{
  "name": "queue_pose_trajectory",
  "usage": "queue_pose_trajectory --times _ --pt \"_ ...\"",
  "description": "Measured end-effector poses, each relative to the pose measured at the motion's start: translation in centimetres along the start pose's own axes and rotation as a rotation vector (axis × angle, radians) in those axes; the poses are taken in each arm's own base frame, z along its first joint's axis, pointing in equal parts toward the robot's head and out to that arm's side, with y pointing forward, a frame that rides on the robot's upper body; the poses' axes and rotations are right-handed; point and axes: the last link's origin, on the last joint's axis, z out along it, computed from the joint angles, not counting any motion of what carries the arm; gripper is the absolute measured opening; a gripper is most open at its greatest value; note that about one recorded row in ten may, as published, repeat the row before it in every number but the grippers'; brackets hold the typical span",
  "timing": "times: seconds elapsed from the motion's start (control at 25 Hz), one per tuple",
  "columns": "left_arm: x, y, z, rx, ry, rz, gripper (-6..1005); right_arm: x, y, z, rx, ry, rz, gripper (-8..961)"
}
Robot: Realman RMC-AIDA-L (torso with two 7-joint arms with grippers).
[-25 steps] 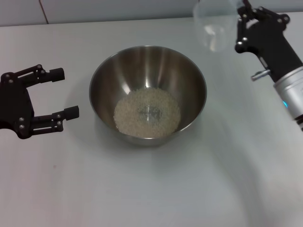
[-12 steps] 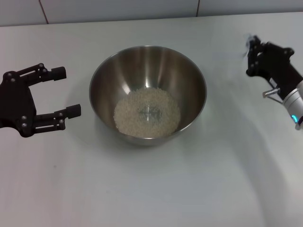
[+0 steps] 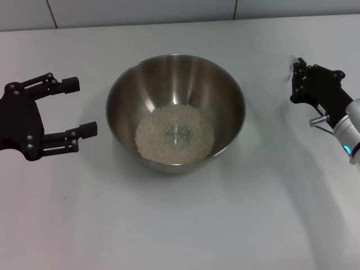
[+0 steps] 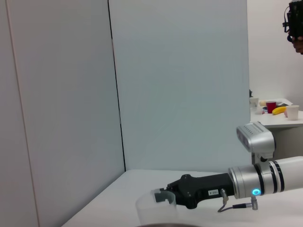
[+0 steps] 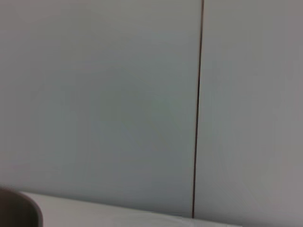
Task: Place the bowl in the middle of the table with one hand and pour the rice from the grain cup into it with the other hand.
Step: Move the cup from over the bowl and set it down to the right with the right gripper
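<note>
The steel bowl (image 3: pixel 175 107) stands in the middle of the white table (image 3: pixel 180 225), with a flat pale mass of rice (image 3: pixel 175 134) on its bottom. My left gripper (image 3: pixel 82 107) is open and empty, just left of the bowl, apart from it. My right gripper (image 3: pixel 294 80) is right of the bowl, low over the table. In the left wrist view my right gripper (image 4: pixel 163 197) is shut on the clear grain cup (image 4: pixel 150 211), which looks empty. In the head view the cup (image 3: pixel 288 72) shows only as a faint blur at the fingertips.
A tiled wall (image 3: pixel 140 11) runs along the table's far edge. A bare strip of table lies between the bowl and each gripper. The bowl's rim (image 5: pixel 19 208) shows in a corner of the right wrist view.
My right gripper has carried the cup from above the bowl's far right rim away to the right and down toward the table. The left gripper and the bowl have stayed put.
</note>
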Motion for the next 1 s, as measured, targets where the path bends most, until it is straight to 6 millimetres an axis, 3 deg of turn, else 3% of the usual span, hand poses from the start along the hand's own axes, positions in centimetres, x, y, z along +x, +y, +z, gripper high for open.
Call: queue_pose_trajectory --times 1.0 --pt "0.05 -0.41 0.19 0.006 -0.009 0.013 829 0.73 0.20 0.25 0.002 0.058 -0.015 10"
